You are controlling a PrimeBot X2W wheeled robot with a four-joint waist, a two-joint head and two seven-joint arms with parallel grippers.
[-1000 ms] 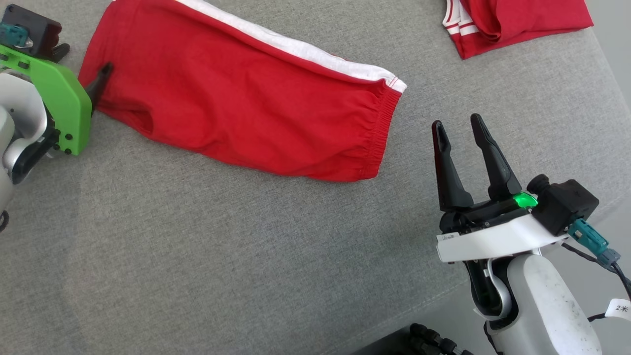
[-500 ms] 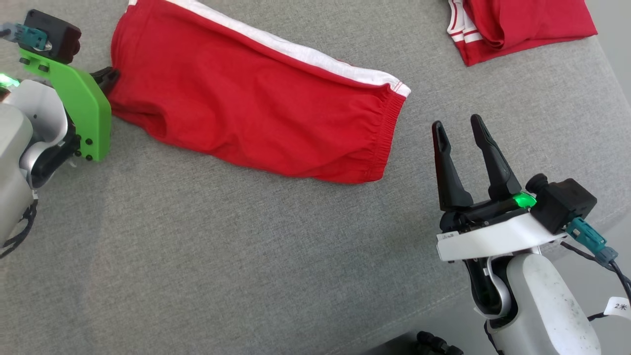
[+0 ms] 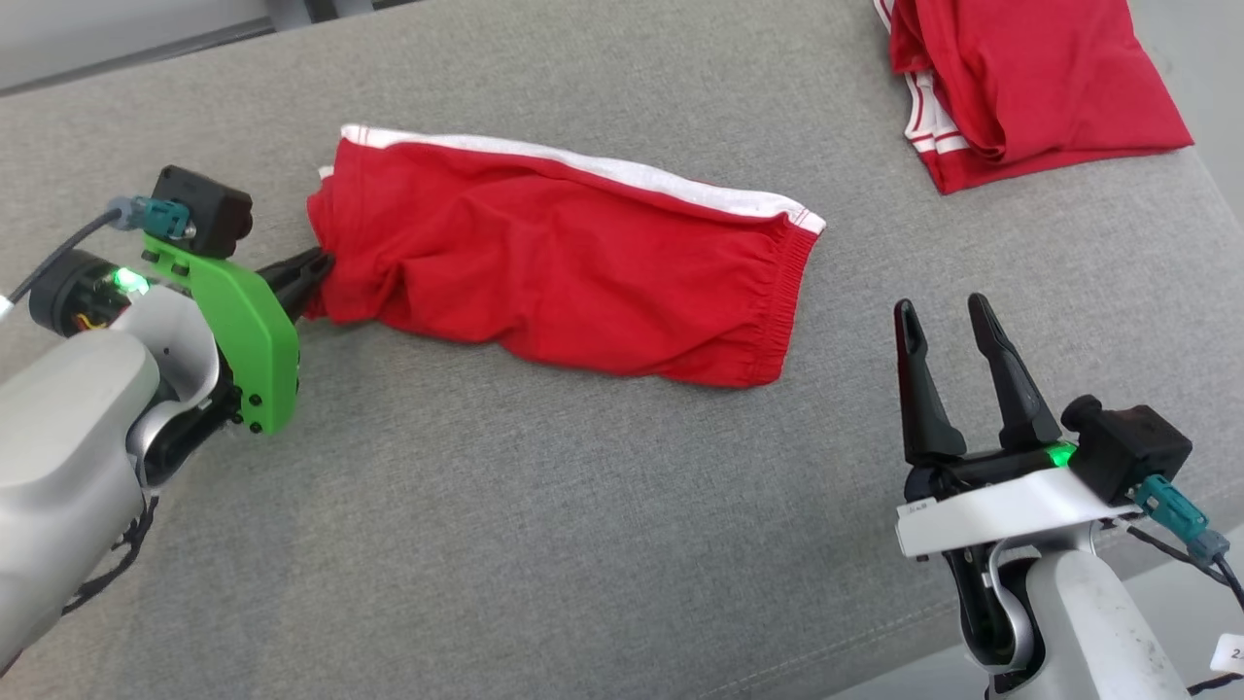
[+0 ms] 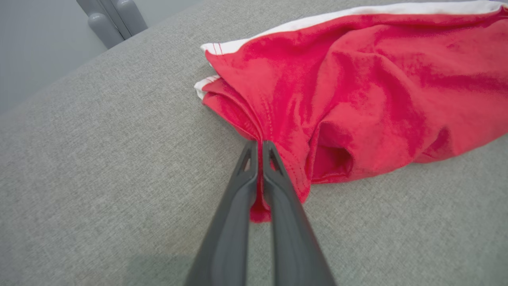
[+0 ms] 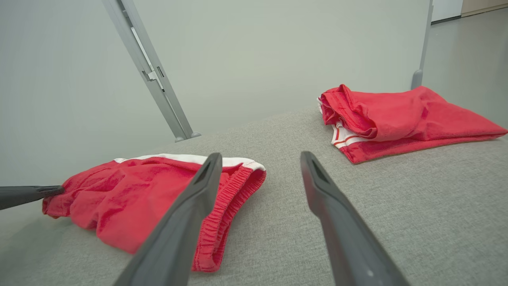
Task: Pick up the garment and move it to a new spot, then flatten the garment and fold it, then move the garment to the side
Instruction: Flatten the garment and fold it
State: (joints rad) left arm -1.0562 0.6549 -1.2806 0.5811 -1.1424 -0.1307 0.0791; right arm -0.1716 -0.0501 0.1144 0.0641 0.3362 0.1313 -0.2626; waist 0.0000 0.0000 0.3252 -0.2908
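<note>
Head view, starting from the left: the left gripper (image 3: 316, 264) has changed most. A second ago its dark fingers stood apart at the left edge of the garment (image 3: 564, 262). Now they are pressed together, and the left wrist view shows a fold of red cloth pinched between them. The garment, red with a white stripe, lies across the middle of the grey padded surface (image 3: 486, 544), with its left end in that pinch and its elastic band end toward the right. That left end lay fairly smooth before and is now drawn into gathers and creases toward the fingertips. The whole picture has also slid, so the camera has moved, and the surface's far edge now shows along the top. Further right, the right gripper (image 3: 941, 306) has not altered. Its fingers are spread wide with nothing between them, near the elastic end but apart from the cloth. At the far right a second red garment (image 3: 1020, 87) lies folded, well apart from the first.

Some things are hard to make out. The green bracket (image 3: 243, 331) on the left wrist covers the bases of the left fingers from above, so only their outer parts show. I cannot tell whether the pinched corner is lifted or rests on the surface. The top edge cuts off the second red garment, and the right forearm runs off the bottom.
</note>
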